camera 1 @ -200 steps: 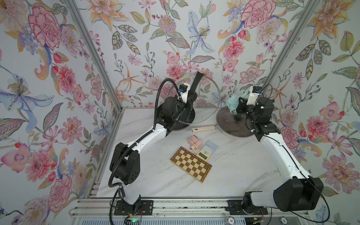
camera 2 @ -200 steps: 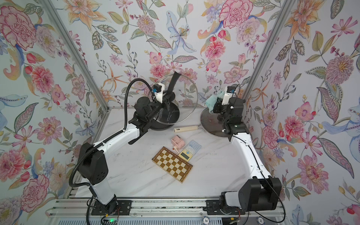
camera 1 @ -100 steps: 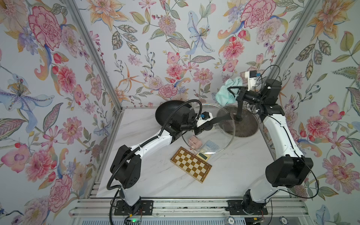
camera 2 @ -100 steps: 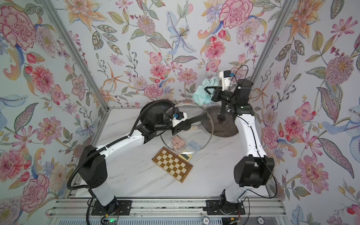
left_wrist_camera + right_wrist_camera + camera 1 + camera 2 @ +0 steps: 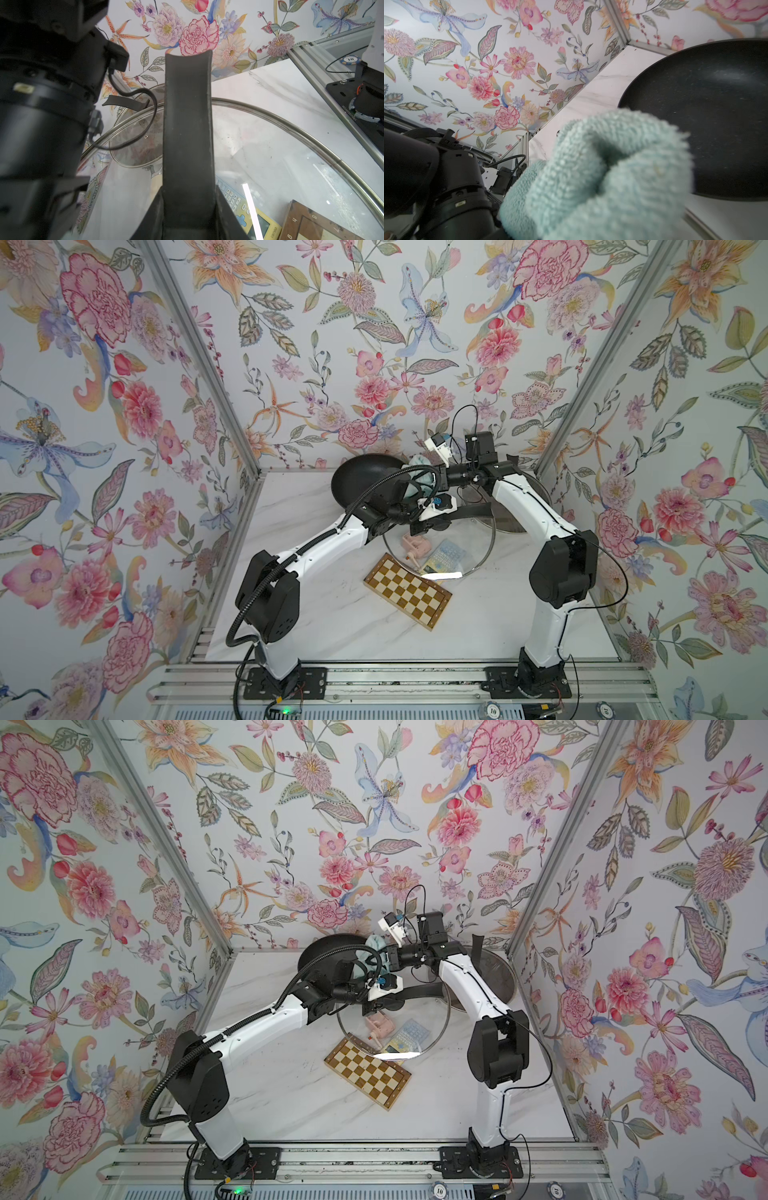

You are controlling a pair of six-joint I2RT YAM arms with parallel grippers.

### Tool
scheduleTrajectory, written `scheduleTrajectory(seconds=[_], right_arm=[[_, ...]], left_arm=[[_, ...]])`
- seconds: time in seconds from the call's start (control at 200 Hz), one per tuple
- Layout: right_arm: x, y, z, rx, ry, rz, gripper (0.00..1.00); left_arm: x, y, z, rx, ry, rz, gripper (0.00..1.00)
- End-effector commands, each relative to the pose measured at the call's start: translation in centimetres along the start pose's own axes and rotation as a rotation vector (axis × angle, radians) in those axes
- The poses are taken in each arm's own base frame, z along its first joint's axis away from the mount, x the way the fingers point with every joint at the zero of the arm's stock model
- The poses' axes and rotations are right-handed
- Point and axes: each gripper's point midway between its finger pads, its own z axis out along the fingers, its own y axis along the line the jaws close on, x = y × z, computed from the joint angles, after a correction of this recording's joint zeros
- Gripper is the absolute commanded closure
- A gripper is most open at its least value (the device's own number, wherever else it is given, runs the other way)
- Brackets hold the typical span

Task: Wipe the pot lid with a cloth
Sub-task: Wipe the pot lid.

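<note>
The pot lid (image 5: 457, 549) is clear glass with a steel rim and a black strap handle (image 5: 188, 135). My left gripper (image 5: 428, 524) is shut on that handle and holds the lid tilted toward the front above the table's middle, as both top views show (image 5: 415, 1029). The cloth (image 5: 417, 486), pale mint and fluffy, is bunched in my shut right gripper (image 5: 434, 479). It hangs just behind the lid's far edge, over my left wrist; whether it touches the glass I cannot tell. In the right wrist view the cloth (image 5: 602, 176) hides the fingers.
A black pan (image 5: 365, 477) sits at the back, close behind the cloth. A second glass lid (image 5: 528, 506) lies at the back right. Under the held lid lie a pink object (image 5: 415, 545) and a yellow calculator (image 5: 444, 556). The checkered board (image 5: 407, 591) lies toward the front.
My left arm swung the lid from upright at the back down over the middle. My right arm held the cloth above the back-right lid, then carried it left and down to the held lid's far edge.
</note>
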Motion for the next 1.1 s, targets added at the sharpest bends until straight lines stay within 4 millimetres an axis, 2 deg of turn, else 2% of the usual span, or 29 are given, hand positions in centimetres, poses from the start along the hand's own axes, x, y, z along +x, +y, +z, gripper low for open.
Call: scheduleTrajectory(seconds=[0.0, 0.165, 0.31, 0.42, 0.505, 0.655, 0.861, 0.976, 1.046, 1.096], right_arm=[[2.1, 0.9, 2.1, -0.038, 0.085, -0.011, 1.00], [4.6, 0.5, 4.5, -0.035, 0.169, 0.009, 1.00], [6.0, -1.9, 4.0, 0.110, 0.219, 0.002, 1.00], [6.2, -4.9, 2.0, 0.300, 0.234, -0.018, 1.00], [6.0, -6.7, -0.5, 0.402, 0.219, -0.002, 1.00], [5.9, -8.7, -5.2, 0.522, 0.175, 0.051, 1.00], [8.3, -10.7, -10.3, 0.659, 0.153, 0.166, 1.00], [9.1, -10.6, -11.3, 0.677, 0.142, 0.193, 1.00], [8.5, -10.3, -11.0, 0.671, 0.133, 0.173, 1.00], [7.5, -9.7, -10.0, 0.649, 0.124, 0.140, 1.00]], left_arm=[[-8.9, 2.4, -3.7, -0.107, -0.167, 0.246, 1.00], [-7.9, 2.3, -3.8, -0.126, -0.096, 0.304, 1.00], [-7.4, 2.6, -4.0, -0.159, -0.060, 0.321, 1.00], [-7.3, 3.2, -4.4, -0.213, -0.050, 0.323, 1.00], [-7.3, 3.8, -4.9, -0.267, -0.041, 0.328, 1.00], [-7.6, 4.7, -6.0, -0.354, -0.041, 0.332, 1.00], [-7.2, 5.8, -6.6, -0.437, -0.038, 0.321, 1.00], [-7.4, 6.1, -6.7, -0.455, -0.050, 0.327, 1.00], [-7.7, 6.0, -6.8, -0.448, -0.058, 0.337, 1.00], [-8.0, 6.0, -6.7, -0.441, -0.069, 0.341, 1.00]])
